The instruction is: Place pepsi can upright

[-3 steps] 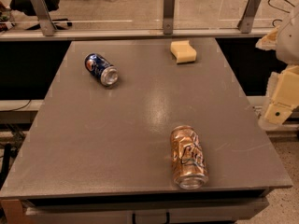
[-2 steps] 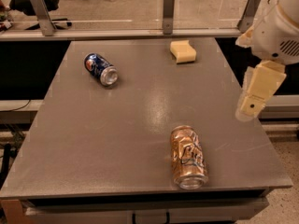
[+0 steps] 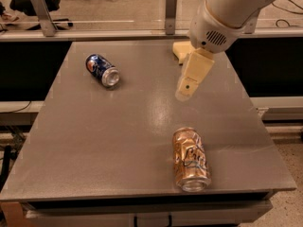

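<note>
I see the pepsi can [image 3: 102, 70] lying on its side in the far left part of the grey surface [image 3: 85, 145]. Its silver end faces toward the near right and its round logo shows on the upper flank. It is not upright, and nothing touches it.

My pincer [image 3: 183, 94] hangs above the surface, right of the middle, pointing down and slightly left. It is well apart from the pepsi can and holds nothing that I can see. From this angle it reads as one cream-coloured piece, so I cannot tell whether it is wide or narrow. The white arm [image 3: 222, 18] comes in from the upper right corner.

Behind the pincer, at the far edge, sits a yellow sponge [image 3: 180, 50], partly hidden by the arm. Near the front edge, below the pincer, a larger gold can [image 3: 190, 159] lies on its side, its open silver end toward me and dents along its body. The gold can and the pepsi can are well apart.
</note>
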Tool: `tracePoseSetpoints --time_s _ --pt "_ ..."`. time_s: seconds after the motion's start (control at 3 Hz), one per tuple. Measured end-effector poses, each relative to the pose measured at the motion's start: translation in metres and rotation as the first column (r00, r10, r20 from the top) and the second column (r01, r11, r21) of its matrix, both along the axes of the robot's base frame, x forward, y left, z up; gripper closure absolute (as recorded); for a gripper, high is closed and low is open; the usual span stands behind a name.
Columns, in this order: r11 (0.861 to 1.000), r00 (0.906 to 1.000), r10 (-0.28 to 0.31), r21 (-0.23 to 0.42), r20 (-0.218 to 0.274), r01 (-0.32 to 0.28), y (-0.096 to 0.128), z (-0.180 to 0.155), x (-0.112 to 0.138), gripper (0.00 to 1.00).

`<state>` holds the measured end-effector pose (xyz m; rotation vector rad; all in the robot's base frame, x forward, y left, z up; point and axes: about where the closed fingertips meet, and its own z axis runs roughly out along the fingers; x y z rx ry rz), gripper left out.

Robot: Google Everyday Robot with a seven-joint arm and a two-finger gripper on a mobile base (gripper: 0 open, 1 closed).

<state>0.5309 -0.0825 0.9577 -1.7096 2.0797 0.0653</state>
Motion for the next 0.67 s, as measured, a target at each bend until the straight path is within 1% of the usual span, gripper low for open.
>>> tracePoseSetpoints --time_s 0.33,0.67 --pt "1.0 1.0 0.0 0.0 0.0 0.0 0.0 0.0 0.0 0.0" --pt "1.0 0.9998 0.016 0.014 0.01 -0.016 0.007 0.0013 0.0026 0.0"
